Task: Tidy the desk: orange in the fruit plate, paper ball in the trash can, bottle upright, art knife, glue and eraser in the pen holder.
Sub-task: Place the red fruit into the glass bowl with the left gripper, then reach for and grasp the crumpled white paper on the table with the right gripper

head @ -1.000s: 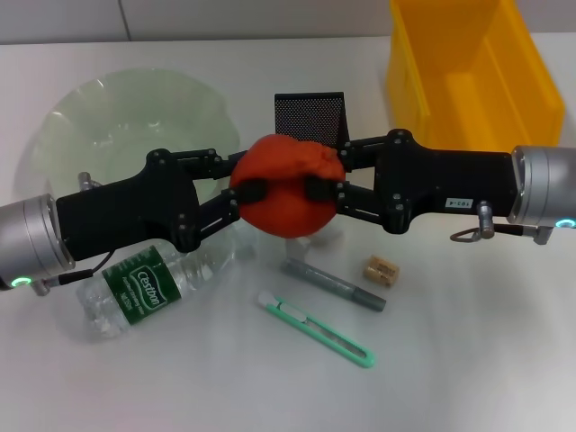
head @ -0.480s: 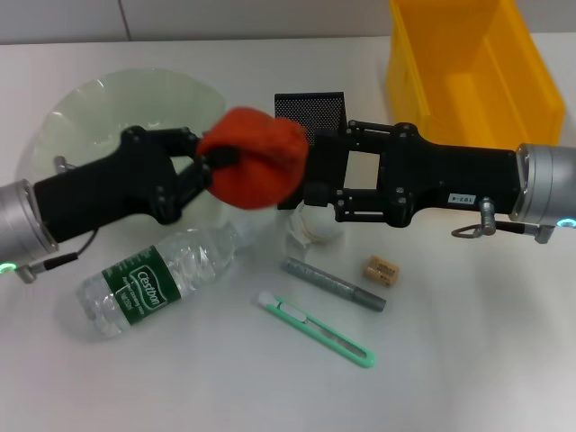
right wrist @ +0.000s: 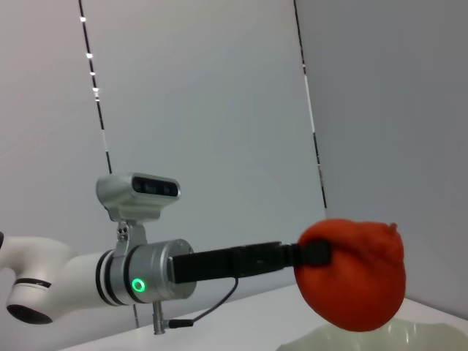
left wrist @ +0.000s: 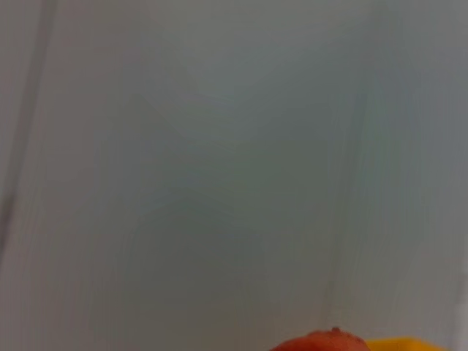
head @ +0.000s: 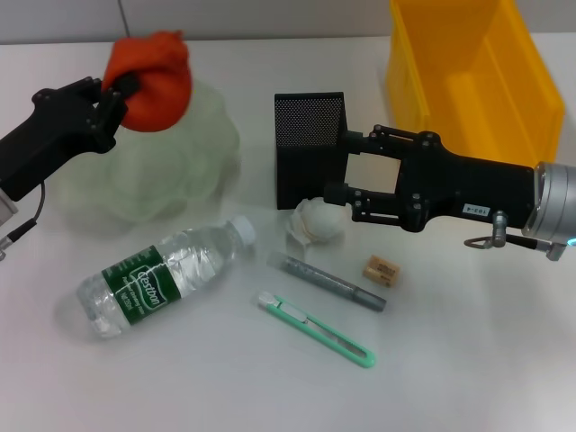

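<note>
Left hand (head: 115,90) grips the orange (head: 151,70) high over the far rim of the fruit plate (head: 193,171), so it should centre over the bowl, lower and only then let go, while right hand (head: 335,166) hangs wide by the pen holder (head: 308,135).

White tabletop (head: 468,378) fills most of the head view, bare along the lower edge and lower right. Pale grey wall (head: 252,18) runs across the top of the frame, with a thin dark vertical seam at upper left. Right wrist view: grey wall panels (right wrist: 219,110) split by dark vertical seams with small bright glints.
</note>
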`<control>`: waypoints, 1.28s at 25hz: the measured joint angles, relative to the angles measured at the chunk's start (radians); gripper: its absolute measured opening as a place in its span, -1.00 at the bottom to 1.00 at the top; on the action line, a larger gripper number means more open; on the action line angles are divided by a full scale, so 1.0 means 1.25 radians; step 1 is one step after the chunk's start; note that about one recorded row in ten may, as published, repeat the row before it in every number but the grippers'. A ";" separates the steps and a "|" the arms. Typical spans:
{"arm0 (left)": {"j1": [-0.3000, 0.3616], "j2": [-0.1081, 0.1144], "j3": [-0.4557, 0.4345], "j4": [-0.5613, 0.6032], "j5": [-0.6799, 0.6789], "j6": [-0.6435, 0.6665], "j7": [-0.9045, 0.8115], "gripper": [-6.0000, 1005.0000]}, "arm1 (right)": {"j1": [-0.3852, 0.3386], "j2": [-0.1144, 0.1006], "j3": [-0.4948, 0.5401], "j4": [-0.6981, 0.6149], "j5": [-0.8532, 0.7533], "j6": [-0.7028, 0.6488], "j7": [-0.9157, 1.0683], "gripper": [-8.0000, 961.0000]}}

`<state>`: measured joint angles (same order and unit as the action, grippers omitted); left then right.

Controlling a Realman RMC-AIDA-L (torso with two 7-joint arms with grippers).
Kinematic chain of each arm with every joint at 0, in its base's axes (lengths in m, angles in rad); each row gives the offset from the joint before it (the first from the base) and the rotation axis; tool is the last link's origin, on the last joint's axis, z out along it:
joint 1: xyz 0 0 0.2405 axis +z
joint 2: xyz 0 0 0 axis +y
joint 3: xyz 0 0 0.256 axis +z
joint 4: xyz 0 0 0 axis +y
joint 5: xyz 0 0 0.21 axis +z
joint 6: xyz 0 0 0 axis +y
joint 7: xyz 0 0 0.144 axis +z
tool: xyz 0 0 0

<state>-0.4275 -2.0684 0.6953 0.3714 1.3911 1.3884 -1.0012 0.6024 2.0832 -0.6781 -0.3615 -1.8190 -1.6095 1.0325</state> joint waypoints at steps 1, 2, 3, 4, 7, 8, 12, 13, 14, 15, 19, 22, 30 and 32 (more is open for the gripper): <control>-0.004 0.000 -0.006 -0.008 0.000 -0.023 0.000 -0.85 | -0.002 0.000 0.000 0.001 0.000 0.003 -0.001 0.55; -0.009 0.000 -0.011 -0.014 0.000 -0.054 0.000 -0.85 | -0.005 0.000 0.000 0.001 0.000 0.006 -0.002 0.55; -0.009 0.000 -0.011 -0.014 0.000 -0.054 0.000 -0.86 | -0.005 0.000 0.000 0.001 0.000 0.006 -0.002 0.55; -0.011 0.000 -0.012 -0.016 0.000 -0.075 0.001 -0.86 | -0.008 0.000 0.000 0.001 0.000 0.010 -0.004 0.55; -0.015 -0.002 -0.013 -0.027 -0.001 -0.132 0.023 -0.86 | -0.017 0.000 -0.006 0.004 0.001 0.025 -0.012 0.55; -0.015 -0.002 -0.013 -0.027 -0.001 -0.132 0.023 -0.86 | -0.018 0.000 -0.007 0.004 0.000 0.030 -0.012 0.55; -0.018 -0.002 -0.014 -0.047 -0.008 -0.158 0.060 -0.82 | -0.027 0.000 -0.008 0.005 -0.002 0.049 -0.022 0.55; -0.018 -0.002 -0.014 -0.047 -0.008 -0.158 0.060 -0.82 | -0.027 0.000 -0.008 0.005 -0.002 0.049 -0.022 0.55; -0.018 -0.002 -0.013 -0.048 -0.009 -0.165 0.066 -0.81 | -0.030 0.000 -0.008 0.005 -0.003 0.052 -0.031 0.55; -0.018 -0.002 -0.013 -0.048 -0.009 -0.165 0.066 -0.80 | -0.030 0.000 -0.008 0.005 -0.003 0.052 -0.031 0.55; -0.019 -0.002 -0.014 -0.055 -0.010 -0.177 0.070 -0.77 | -0.032 -0.001 -0.009 0.005 -0.004 0.054 -0.033 0.55; -0.019 -0.002 -0.014 -0.057 -0.011 -0.182 0.073 -0.74 | -0.032 -0.001 -0.009 0.004 -0.004 0.058 -0.034 0.55; -0.029 -0.003 -0.018 -0.076 -0.013 -0.212 0.069 -0.39 | -0.032 -0.003 -0.008 0.002 -0.005 0.061 -0.034 0.55; -0.029 -0.003 -0.022 -0.076 -0.017 -0.194 0.066 -0.26 | -0.032 -0.002 -0.008 0.001 -0.005 0.061 -0.034 0.55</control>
<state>-0.4632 -2.0720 0.6679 0.2762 1.3701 1.1462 -0.9181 0.5629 2.0801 -0.6887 -0.3608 -1.8255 -1.5333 0.9894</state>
